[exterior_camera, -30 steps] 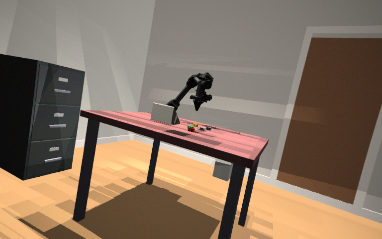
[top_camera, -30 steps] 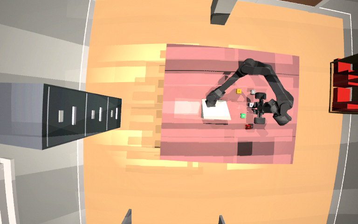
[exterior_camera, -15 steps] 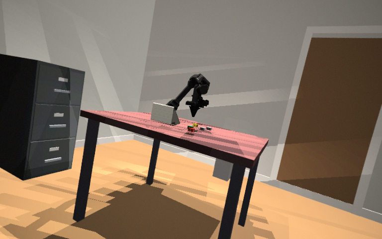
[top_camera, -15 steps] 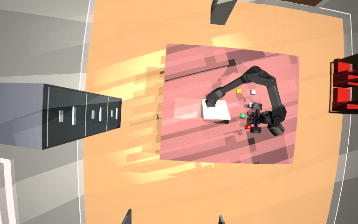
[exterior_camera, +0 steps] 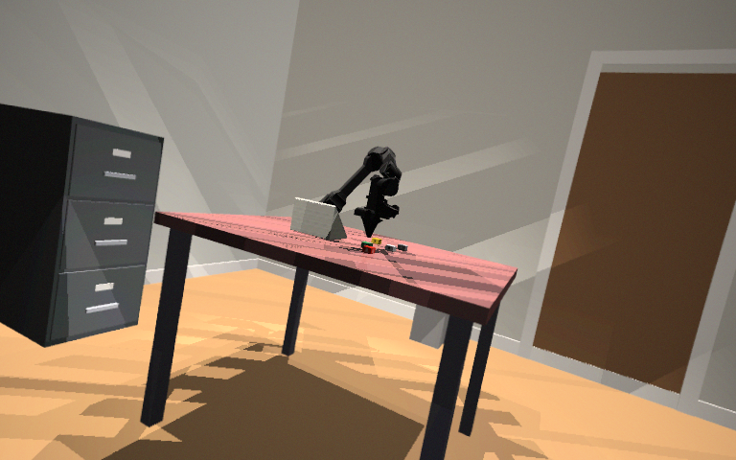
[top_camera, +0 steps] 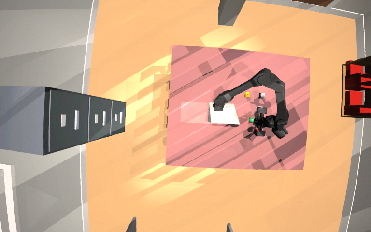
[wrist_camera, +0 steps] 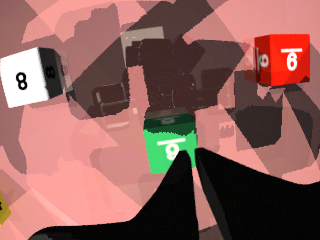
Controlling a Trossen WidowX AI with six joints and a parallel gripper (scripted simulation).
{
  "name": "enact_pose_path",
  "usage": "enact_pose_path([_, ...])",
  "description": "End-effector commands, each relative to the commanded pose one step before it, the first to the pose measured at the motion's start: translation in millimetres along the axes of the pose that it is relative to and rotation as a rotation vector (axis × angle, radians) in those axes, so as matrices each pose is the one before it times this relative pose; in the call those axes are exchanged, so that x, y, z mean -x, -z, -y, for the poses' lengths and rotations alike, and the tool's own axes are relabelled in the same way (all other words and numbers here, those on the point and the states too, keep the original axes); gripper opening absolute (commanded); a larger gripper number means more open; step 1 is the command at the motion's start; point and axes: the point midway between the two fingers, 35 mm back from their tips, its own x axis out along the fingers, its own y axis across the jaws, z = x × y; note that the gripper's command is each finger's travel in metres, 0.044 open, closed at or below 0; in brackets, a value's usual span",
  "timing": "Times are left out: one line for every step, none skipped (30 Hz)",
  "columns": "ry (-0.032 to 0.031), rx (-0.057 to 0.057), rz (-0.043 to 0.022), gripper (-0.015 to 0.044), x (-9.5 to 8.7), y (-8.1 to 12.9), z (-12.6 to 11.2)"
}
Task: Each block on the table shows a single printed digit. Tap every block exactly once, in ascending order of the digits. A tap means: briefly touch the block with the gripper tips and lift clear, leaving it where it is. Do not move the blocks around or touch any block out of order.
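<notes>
The green block (wrist_camera: 170, 144) sat on the pink table (wrist_camera: 80, 180), right under the gripper (wrist_camera: 195, 160). The two black fingers were almost shut together and held nothing. A red block (wrist_camera: 283, 59) sat off to one side and a white block (wrist_camera: 30, 78) to the other. A yellow block (top_camera: 247, 94) sat farther off.
</notes>
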Motion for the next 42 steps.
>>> enact_pose_path([-0.01039, -0.0069, -0.00772, 0.0020, -10.54, 2.85, -1.82])
enact_pose_path([-0.00007, 0.0000, 0.00002, 0.0020, -1.60, 0.00, -0.02])
enact_pose_path([-0.00008, 0.0000, 0.00002, 0.0020, -1.59, 0.01, -0.02])
enact_pose_path([-0.00008, 0.0000, 0.00002, 0.0020, -1.59, 0.02, -0.03])
enact_pose_path([-0.00009, 0.0000, 0.00002, 0.0020, -1.59, 0.03, -0.03])
enact_pose_path([-0.00010, 0.0000, 0.00001, 0.0020, -1.59, 0.04, -0.04])
enact_pose_path([-0.00010, 0.0000, 0.00001, 0.0020, -1.58, 0.05, -0.05])
enact_pose_path([-0.00011, 0.0000, 0.00001, 0.0020, -1.58, 0.05, -0.05])
enact_pose_path([-0.00012, 0.0000, 0.00001, 0.0020, -1.57, 0.06, -0.06])
enact_pose_path([-0.00010, 0.0000, 0.00001, 0.0020, -1.26, 0.06, -0.05])
enact_pose_path([-0.00006, 0.0000, 0.00000, 0.0020, -0.76, 0.04, -0.03])
enact_pose_path([-0.00002, 0.0000, 0.00000, 0.0020, -0.25, 0.01, -0.01])
enact_pose_path([0.00000, 0.0000, 0.00000, 0.0020, 0.00, 0.00, 0.00])
enact_pose_path([0.00000, 0.0000, 0.00000, 0.0020, 0.00, 0.00, 0.00])
enact_pose_path([0.00000, 0.0000, 0.00000, 0.0020, 0.00, 0.00, 0.00])
enact_pose_path([0.00000, 0.0000, 0.00000, 0.0020, 0.00, 0.00, 0.00])
enact_pose_path([0.00000, 0.0000, 0.00000, 0.0020, 0.00, 0.00, 0.00])
enact_pose_path([0.00000, 0.0000, 0.00000, 0.0020, 0.00, 0.00, 0.00])
enact_pose_path([0.00000, 0.0000, 0.00000, 0.0020, 0.00, 0.00, 0.00])
enact_pose_path([0.00778, 0.0055, 0.00477, 0.0020, 6.70, -2.30, 1.45])
enact_pose_path([-0.00254, -0.0026, -0.00224, 0.0020, 10.00, 0.73, -0.27])
enact_pose_path([-0.00292, -0.0025, -0.00221, 0.0020, 10.09, 1.06, -0.53])
enact_pose_path([-0.00106, -0.0008, -0.00073, 0.0020, 3.38, 0.43, -0.24])
enact_pose_path([0.00000, 0.0000, 0.00000, 0.0020, 0.00, 0.00, 0.00])
enact_pose_path([0.00000, 0.0000, 0.00000, 0.0020, 0.00, 0.00, 0.00])
enact_pose_path([0.00000, 0.0000, 0.00000, 0.0020, 0.00, 0.00, 0.00])
enact_pose_path([0.00000, 0.0000, 0.00000, 0.0020, 0.00, 0.00, 0.00])
enact_pose_path([0.00024, -0.0001, 0.00001, 0.0020, 2.10, -0.28, 0.19])
enact_pose_path([0.00066, -0.0002, 0.00001, 0.0020, 6.34, -0.75, 0.52])
enact_pose_path([0.00092, -0.0002, -0.00005, 0.0020, 10.67, -0.93, 0.68])
enact_pose_path([0.00084, -0.0003, -0.00017, 0.0020, 13.88, -0.62, 0.54])
enact_pose_path([0.00045, -0.0002, -0.00028, 0.0020, 14.14, 0.04, 0.14])
enact_pose_path([0.00005, -0.0002, -0.00036, 0.0020, 14.08, 0.69, -0.28])
enact_pose_path([-0.00024, -0.0001, -0.00033, 0.0020, 10.96, 0.98, -0.52])
enact_pose_path([-0.00026, 0.0000, -0.00022, 0.0020, 6.58, 0.77, -0.44])
enact_pose_path([-0.00011, 0.0000, -0.00007, 0.0020, 2.19, 0.29, -0.17])
enact_pose_path([0.00000, 0.0000, 0.00000, 0.0020, 0.00, 0.00, 0.00])
enact_pose_path([0.00000, 0.0000, 0.00000, 0.0020, 0.00, 0.00, 0.00])
enact_pose_path([0.00000, 0.0000, 0.00000, 0.0020, 0.00, 0.00, 0.00])
enact_pose_path([0.00054, -0.0001, 0.00013, 0.0020, 0.20, -2.29, -2.40])
enact_pose_path([0.00133, -0.0003, 0.00042, 0.0020, 0.51, -6.75, -7.38])
enact_pose_path([0.00124, -0.0002, 0.00071, 0.0020, 0.59, -10.82, -12.94])
